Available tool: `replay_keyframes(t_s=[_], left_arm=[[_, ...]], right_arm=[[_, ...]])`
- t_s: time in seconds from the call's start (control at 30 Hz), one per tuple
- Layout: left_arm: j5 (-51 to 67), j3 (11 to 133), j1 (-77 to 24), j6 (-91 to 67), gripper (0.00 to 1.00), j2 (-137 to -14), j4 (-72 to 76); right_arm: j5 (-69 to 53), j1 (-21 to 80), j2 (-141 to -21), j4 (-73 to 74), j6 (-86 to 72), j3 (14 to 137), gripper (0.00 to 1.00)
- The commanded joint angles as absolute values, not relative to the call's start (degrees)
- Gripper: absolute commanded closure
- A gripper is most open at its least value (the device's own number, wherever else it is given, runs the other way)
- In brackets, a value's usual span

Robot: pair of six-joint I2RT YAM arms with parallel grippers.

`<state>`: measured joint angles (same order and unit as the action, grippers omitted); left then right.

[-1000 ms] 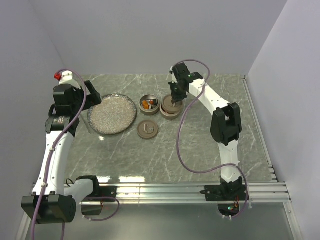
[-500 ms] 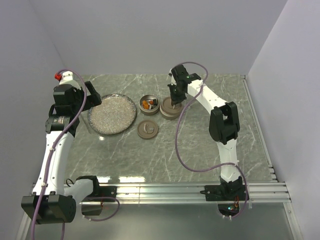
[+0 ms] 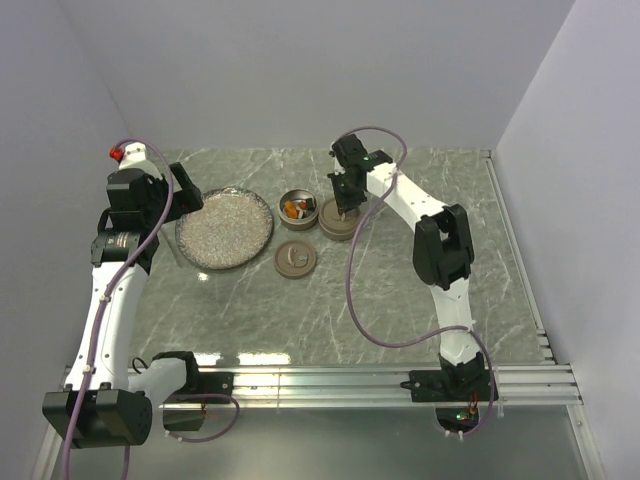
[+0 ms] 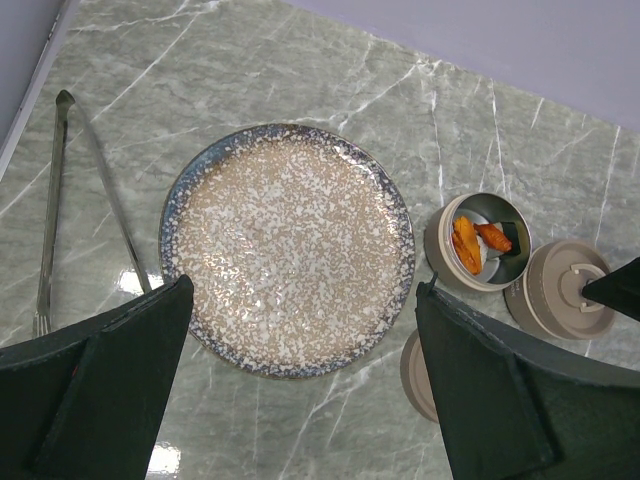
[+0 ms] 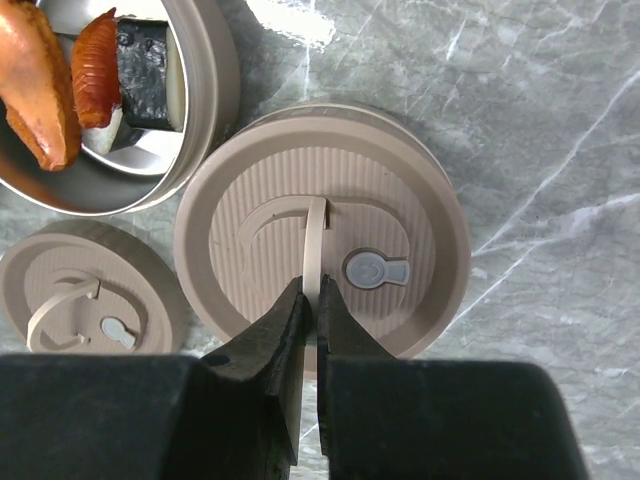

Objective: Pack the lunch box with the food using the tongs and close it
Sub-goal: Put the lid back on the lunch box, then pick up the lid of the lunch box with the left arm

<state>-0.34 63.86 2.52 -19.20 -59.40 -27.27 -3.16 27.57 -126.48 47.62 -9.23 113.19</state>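
The lunch box is a set of round beige tins. An open tin holds the food: orange and red pieces and a white roll with a dark wrap. Beside it stands a lidded tin. My right gripper is shut on this lid's thin upright handle strip. A loose lid lies flat on the table. The tongs lie left of the plate, apart from both grippers. My left gripper hangs open above the plate's left edge with nothing in it.
A speckled grey plate with no food on it sits between the tongs and the tins. In the top view the open tin, lidded tin and loose lid cluster mid-table. White walls close in the back and sides.
The right wrist has shifted slightly left over the lidded tin, still pinching the handle. The left arm has not moved.
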Motion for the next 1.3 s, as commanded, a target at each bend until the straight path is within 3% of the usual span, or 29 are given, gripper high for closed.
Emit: replay_keyframes(t_s=[0.0,0.4,0.47,0.7,0.73,0.77,0.8,0.87,1.1,1.27], left_arm=[[-0.8,64.5,2.4,-18.9,0.01,-58.2,-26.4],[-0.5,64.4,2.3,-19.0,0.0,-57.7,-26.5],[-0.5,64.2,2.3,-19.1,0.01,-57.7,-26.3],[0.3,64.1,2.0,-19.3,0.01,-57.5,-26.2],[0.2,64.1,2.0,-19.2,0.01,-57.4,-26.3],[0.2,64.1,1.9,-19.3,0.01,-57.3,-26.4],[0.2,64.1,1.9,-19.3,0.0,-57.3,-26.5],[0.2,64.3,1.8,-19.3,0.01,-57.3,-26.5],[0.2,63.5,-1.8,-18.3,0.0,-56.3,-26.7],[10.5,58.5,-5.4,-17.8,0.01,-55.0,-24.0]], right_arm=[[-0.8,28.7,-127.0,48.3,-8.7,113.1,1.0],[2.0,29.9,-120.3,41.8,-11.1,100.6,0.99],[0.2,29.9,-118.7,41.2,-10.8,100.5,0.93],[-5.2,29.8,-115.1,39.7,-10.9,103.5,0.57],[-5.3,29.9,-114.9,39.6,-10.9,104.1,0.5],[-5.2,29.8,-114.6,39.6,-10.9,105.2,0.31],[-4.9,29.9,-114.4,39.7,-10.9,105.8,0.25],[-4.2,29.9,-113.5,39.8,-10.7,107.4,0.19],[-0.7,29.1,-106.2,38.5,-10.1,110.0,0.18],[-1.2,25.0,-98.9,37.7,-12.9,107.8,0.18]])
